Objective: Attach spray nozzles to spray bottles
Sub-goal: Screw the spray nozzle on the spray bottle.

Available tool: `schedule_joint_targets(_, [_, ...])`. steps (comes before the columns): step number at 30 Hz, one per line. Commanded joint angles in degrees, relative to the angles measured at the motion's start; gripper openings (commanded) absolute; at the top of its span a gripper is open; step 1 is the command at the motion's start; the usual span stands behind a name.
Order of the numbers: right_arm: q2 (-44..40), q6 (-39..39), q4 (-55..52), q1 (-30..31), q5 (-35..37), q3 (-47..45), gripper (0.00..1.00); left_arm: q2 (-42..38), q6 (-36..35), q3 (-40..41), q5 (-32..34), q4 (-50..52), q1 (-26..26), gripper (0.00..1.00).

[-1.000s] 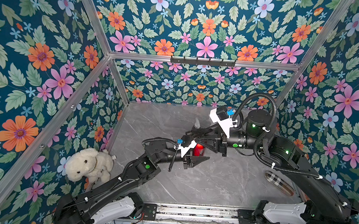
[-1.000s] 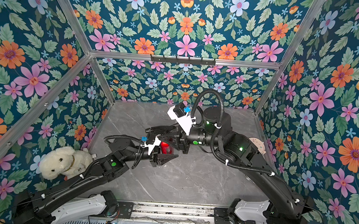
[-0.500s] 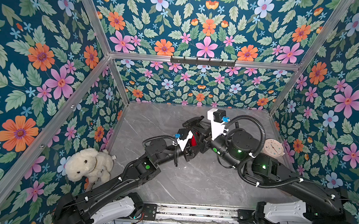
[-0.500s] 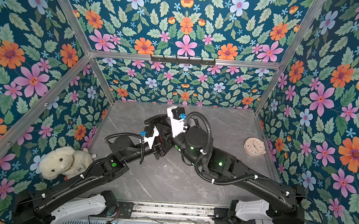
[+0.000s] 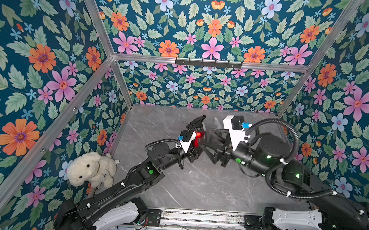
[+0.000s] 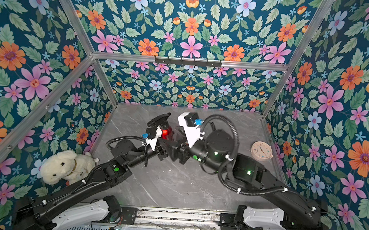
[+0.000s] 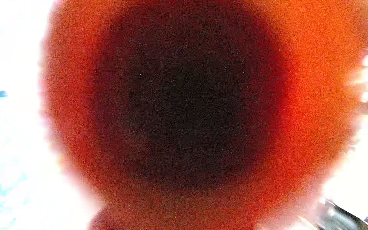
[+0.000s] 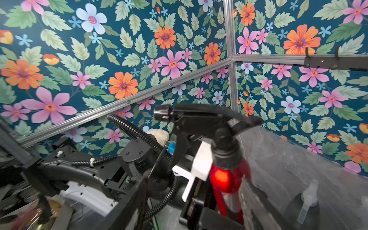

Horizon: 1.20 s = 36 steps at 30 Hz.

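My right hand [image 5: 210, 142] just opened off the black nozzle [image 5: 196, 122] (it looks seated). Left hand [image 5: 195, 150] clamps the red bottle [image 5: 199, 136].

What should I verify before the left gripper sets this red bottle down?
1. Black nozzle seated on red bottle neck: ok in the right wrist view.
2. Nozzle screwed tight: cannot tell.
3. Left gripper shut on red bottle: ok.
4. Right gripper open, clear of nozzle: ok.
5. Left wrist view usable: not ok, only red blur.
6. Table spot under bottle free: cannot tell, hidden.
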State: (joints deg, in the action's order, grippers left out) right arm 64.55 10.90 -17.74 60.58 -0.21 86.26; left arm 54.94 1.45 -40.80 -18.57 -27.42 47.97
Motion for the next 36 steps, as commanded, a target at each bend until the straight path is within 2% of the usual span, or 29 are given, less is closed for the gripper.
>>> schedule_joint_targets(1, [0.53,-1.47,-7.61,-6.96,-21.00,1.86,0.75,0.06,1.66,-0.18,-13.67,-3.74,-0.88,0.00])
schedule_joint_targets(4, [2.52,-3.12,-9.83,-11.97,-28.73,4.00,0.76,0.86,3.42,-0.80,-19.58,-4.48,-1.82,0.00])
schedule_joint_targets(10, [5.51,-5.35,-9.51,-12.03,-32.24,6.37,0.76,2.92,6.02,-2.02,-27.71,-5.13,-2.97,0.00])
schedule_joint_targets(12, [6.55,-4.70,-8.44,-12.01,-33.48,6.84,0.70,4.21,5.92,-2.76,-29.19,-4.21,-2.99,0.00])
schedule_joint_targets(15, [7.96,-4.04,-7.76,-12.00,-34.16,7.34,0.53,5.20,5.76,-3.06,-28.57,-3.61,-2.98,0.00])
schedule_joint_targets(17, [8.22,-3.87,-7.24,-12.03,-33.05,6.99,0.46,5.48,5.69,-3.25,-28.63,-3.38,-2.97,0.00])
schedule_joint_targets(20, [7.29,-1.84,-3.39,-11.72,-30.74,4.18,0.35,5.64,4.87,-3.62,-25.37,-1.85,-3.03,0.00])
schedule_joint_targets(22, [6.25,0.00,0.65,-10.00,-25.67,0.49,0.27,5.30,4.97,-3.34,-20.84,-2.12,-2.97,0.00])
schedule_joint_targets(26, [5.45,1.78,6.48,-4.87,-13.75,-5.04,0.19,5.15,5.27,-2.70,-12.18,-3.79,-2.89,0.00])
schedule_joint_targets(29, [5.14,3.35,10.93,-4.10,-10.11,-8.55,0.12,5.34,5.81,-2.49,-8.72,-3.89,-2.88,0.00])
schedule_joint_targets(30, [5.21,3.20,11.08,-4.09,-9.92,-8.73,0.11,5.32,6.08,-2.33,-8.35,-4.08,-2.95,0.12])
schedule_joint_targets(31, [5.25,2.70,11.17,-4.07,-9.81,-8.82,0.11,5.26,6.09,-2.00,-8.31,-4.30,-2.89,0.30])
schedule_joint_targets(33, [5.15,2.17,11.60,-4.12,-9.77,-9.06,0.10,4.97,6.45,-1.29,-8.16,-5.14,-2.94,0.57])
schedule_joint_targets(35, [4.93,1.52,12.00,-4.15,-9.59,-9.24,0.09,4.77,6.52,-0.87,-7.85,-5.28,-2.88,0.71])
schedule_joint_targets(36, [4.71,1.49,12.35,-4.19,-9.39,-9.58,0.09,4.61,6.54,-0.71,-7.51,-5.26,-2.94,0.81])
